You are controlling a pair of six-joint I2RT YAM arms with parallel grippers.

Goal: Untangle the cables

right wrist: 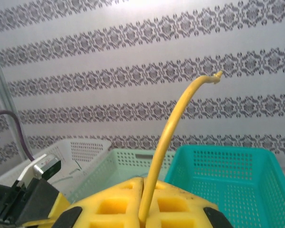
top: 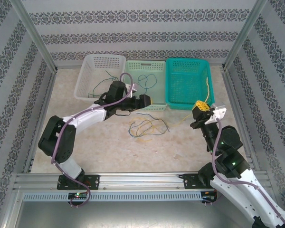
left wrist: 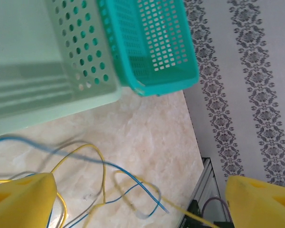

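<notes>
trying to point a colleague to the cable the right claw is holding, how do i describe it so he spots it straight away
Find the teal basket, rightmost at the back of the table; the right claw hovers by its near right corner, shut. The yellow cable is the single strand pinched in that claw and arcing up into the air, while the other cables lie in a loose tangle mid-table.

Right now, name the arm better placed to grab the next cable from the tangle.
Left. The left pincer hangs open over the tangle; the right pincer is shut on a yellow cable.
</notes>
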